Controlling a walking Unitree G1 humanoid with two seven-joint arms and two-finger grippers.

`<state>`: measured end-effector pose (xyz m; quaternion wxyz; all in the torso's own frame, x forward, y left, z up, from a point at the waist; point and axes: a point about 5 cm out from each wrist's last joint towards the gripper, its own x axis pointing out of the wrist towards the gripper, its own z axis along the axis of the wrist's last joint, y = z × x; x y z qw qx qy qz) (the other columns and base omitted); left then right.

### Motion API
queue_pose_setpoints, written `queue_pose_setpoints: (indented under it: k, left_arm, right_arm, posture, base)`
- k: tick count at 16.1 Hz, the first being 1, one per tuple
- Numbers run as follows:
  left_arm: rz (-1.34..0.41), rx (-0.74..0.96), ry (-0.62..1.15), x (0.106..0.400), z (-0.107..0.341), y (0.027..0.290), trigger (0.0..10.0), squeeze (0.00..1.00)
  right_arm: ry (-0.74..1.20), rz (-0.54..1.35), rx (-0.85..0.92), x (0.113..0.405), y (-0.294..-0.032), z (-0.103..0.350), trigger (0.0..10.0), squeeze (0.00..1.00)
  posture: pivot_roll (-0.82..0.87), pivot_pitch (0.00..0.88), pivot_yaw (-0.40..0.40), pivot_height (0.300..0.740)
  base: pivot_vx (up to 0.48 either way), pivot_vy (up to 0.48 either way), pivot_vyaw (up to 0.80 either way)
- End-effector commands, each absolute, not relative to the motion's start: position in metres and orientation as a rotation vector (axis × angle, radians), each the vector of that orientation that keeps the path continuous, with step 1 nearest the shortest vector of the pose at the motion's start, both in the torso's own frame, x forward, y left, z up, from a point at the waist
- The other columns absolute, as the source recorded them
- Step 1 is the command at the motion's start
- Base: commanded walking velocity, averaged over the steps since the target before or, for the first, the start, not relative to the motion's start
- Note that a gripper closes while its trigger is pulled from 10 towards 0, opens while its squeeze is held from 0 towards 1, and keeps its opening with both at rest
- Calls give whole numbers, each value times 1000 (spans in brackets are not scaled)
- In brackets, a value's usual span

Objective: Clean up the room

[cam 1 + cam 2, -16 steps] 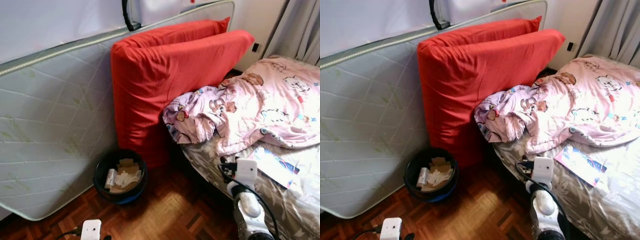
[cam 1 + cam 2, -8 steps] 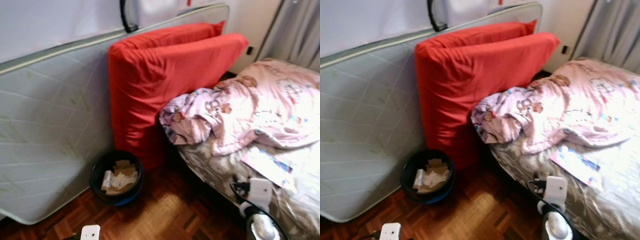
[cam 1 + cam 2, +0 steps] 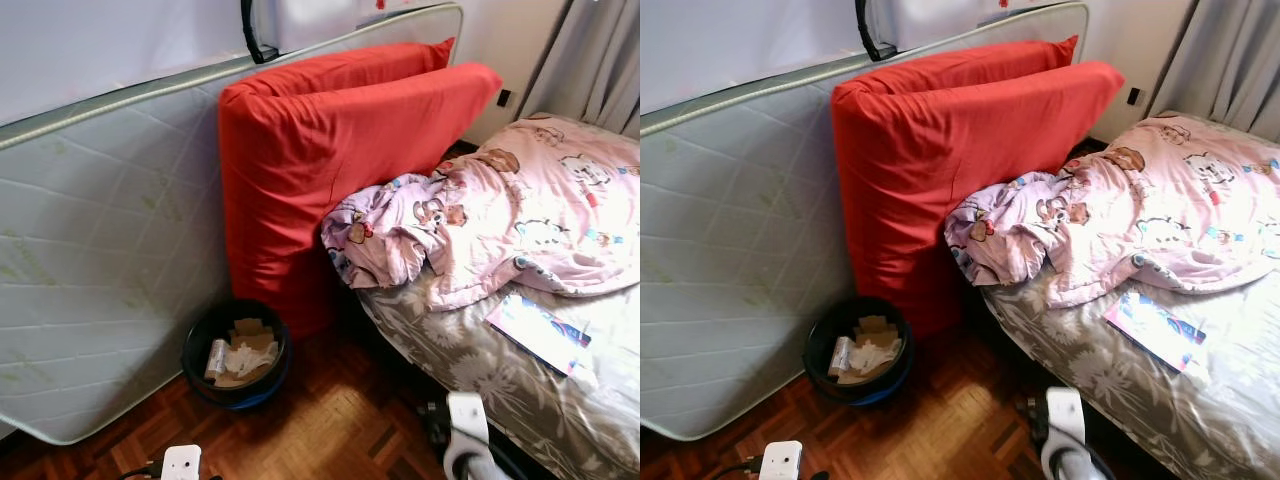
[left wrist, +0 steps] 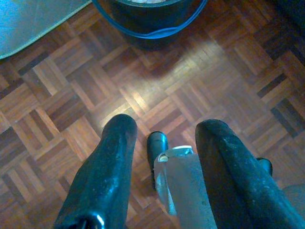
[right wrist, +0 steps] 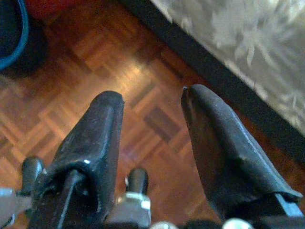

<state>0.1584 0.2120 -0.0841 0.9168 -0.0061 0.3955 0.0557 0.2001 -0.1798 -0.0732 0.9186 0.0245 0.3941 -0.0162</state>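
Here, two red cushions [image 3: 340,170], one black bin [image 3: 237,352] of paper, one pink quilt [image 3: 520,215], both hands, left hand [image 4: 164,138], right hand [image 5: 150,102], open, empty.

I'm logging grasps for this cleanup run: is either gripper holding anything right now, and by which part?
Nothing is held. The left gripper and the right gripper are both open, with only the wooden floor between their fingers.

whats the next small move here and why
Probably draw the right pincer further back, away from the booklet lying loose on the bed. Both pincers, left included, are open, empty and low over the parquet floor, and the bin is close by.
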Motion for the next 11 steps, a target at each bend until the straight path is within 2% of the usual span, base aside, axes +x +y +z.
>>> queue_pose_setpoints:
  k: [1,5,7,11]
  left_arm:
    - [125,-26,844,155,-87,212,10000,0]
    - [130,-43,856,154,-88,211,10000,0]
    - [124,-48,867,152,-89,209,10000,0]
    - [124,-48,887,148,-91,209,10000,0]
  right_arm:
    - [826,-10,72,197,-174,-76,10000,0]
    - [916,-33,61,172,-190,-87,10000,0]
    - [945,-55,55,160,-208,-89,10000,0]
    - [965,-75,57,150,-223,-90,10000,0]
  posture:
    - [-20,14,-15,740]
    - [-25,10,-19,740]
    - [-30,4,-17,740]
    - [-32,0,-15,740]
  base:
    - [0,0,0]
    - [0,0,0]
    - [0,0,0]
    - [0,0,0]
